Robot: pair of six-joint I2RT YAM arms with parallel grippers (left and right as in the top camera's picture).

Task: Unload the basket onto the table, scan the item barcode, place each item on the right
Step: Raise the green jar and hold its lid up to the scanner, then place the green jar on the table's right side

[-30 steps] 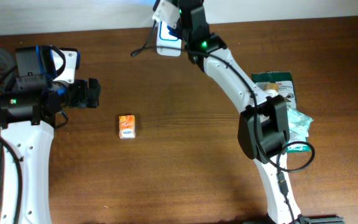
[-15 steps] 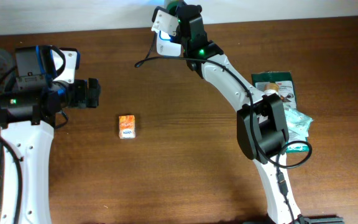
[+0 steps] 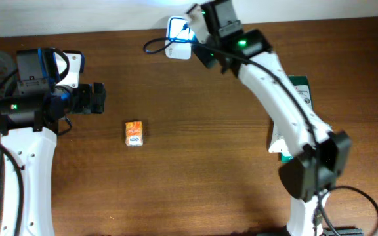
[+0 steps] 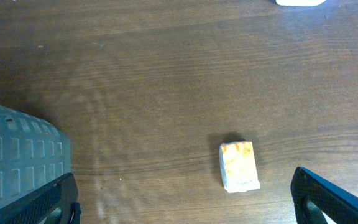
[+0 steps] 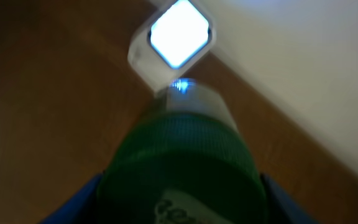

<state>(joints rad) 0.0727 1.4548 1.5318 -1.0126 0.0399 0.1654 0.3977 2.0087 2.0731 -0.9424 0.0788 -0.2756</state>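
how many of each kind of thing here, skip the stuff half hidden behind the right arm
grippers: 2, left gripper open, right gripper shut on the container
barcode scanner: 1
green-and-white container: 1
small orange box: 1
grey basket: 1
total: 6

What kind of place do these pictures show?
Probably a mock shop checkout: a white barcode scanner with lit window, a gripped green-capped container facing it, a small orange carton on a brown wooden table.
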